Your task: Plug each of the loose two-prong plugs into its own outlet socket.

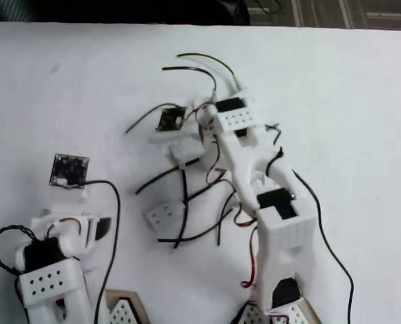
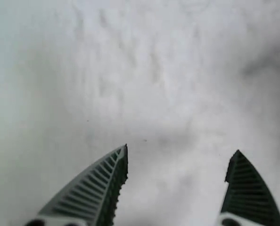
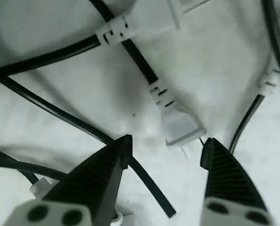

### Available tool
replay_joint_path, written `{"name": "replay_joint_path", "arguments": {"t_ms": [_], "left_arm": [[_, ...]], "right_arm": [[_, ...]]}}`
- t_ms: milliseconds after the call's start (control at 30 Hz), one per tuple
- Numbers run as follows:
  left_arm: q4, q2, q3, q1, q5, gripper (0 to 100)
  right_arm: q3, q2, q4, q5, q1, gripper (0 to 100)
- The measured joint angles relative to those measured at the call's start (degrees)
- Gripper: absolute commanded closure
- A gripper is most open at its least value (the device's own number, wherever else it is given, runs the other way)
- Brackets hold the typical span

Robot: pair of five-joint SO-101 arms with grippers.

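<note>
Lower left in the high view, the left gripper (image 2: pixel 180 150) hangs with jaws released over the white counter (image 2: pixel 144 70); above centre, the right gripper (image 3: pixel 168 141) hovers, jaws spread on nothing, just short of a white plug (image 3: pixel 178 123) in the cable tangle (image 1: pixel 187 202). It lies flat, long axis along its cord, prongs pointing toward those jaws, so I'd straddle the body behind the prongs, clear of the black cable (image 3: pixel 152 188) alongside.

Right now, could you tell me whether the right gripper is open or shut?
Open. On the right gripper the fingers stand apart, and a loose white plug lies by their tips, ungripped.
</note>
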Motion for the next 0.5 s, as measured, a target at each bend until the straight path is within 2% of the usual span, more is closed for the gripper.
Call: {"name": "replay_joint_path", "arguments": {"t_ms": [67,200,500], "left_arm": [[0.0,0.0,0.0,0.0,0.0,67],[0.0,0.0,0.0,0.0,0.0,67],[0.0,0.0,0.0,0.0,0.0,67]], "right_arm": [[-0.1,1.5,-2.9,-0.1,-0.5,78.8],[-0.2,3.0,-5.9,-0.1,-0.5,98.0],[-3.1,3.7,-5.9,-0.6,-0.3,98.1]]}}
